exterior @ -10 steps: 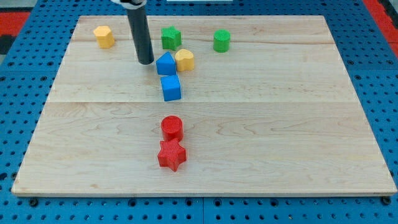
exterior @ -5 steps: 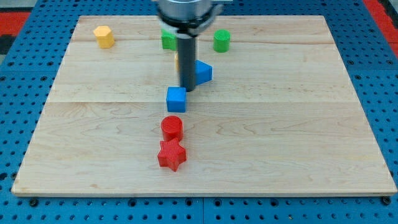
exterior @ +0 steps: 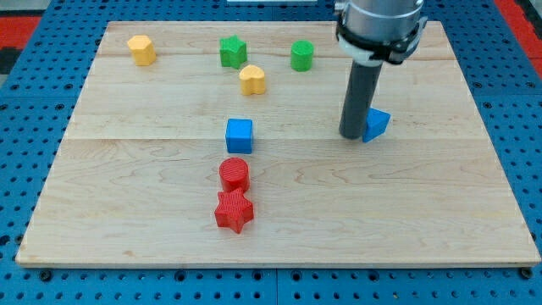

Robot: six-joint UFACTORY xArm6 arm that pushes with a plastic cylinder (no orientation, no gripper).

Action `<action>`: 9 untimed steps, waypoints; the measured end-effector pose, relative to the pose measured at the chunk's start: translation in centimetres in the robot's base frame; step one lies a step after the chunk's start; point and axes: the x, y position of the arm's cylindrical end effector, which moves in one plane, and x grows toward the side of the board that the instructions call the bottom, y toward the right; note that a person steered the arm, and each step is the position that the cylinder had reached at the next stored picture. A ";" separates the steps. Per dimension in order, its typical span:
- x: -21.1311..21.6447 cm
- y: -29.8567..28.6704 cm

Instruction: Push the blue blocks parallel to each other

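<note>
A blue cube [exterior: 240,135] sits near the middle of the wooden board [exterior: 127,186]. A blue triangular block [exterior: 376,124] lies to the view's right of it, at about the same height in the view. My tip [exterior: 352,135] stands on the board right against the triangular block's left side, and the rod hides part of that block. The tip is far to the right of the blue cube.
A red cylinder [exterior: 234,174] and a red star [exterior: 234,211] sit just below the blue cube. A yellow heart-shaped block [exterior: 251,80], a green star [exterior: 232,52], a green cylinder [exterior: 301,55] and a yellow hexagonal block [exterior: 141,49] lie near the view's top.
My tip has swept from the view's left to the right, pushing the blue triangular block away from the yellow block and out to the right. The blue cube shifted slightly down.
</note>
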 end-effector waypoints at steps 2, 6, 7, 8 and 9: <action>-1.1 -11.4; 1.6 -19.2; -0.4 -19.6; -0.6 -16.5; -5.1 -12.2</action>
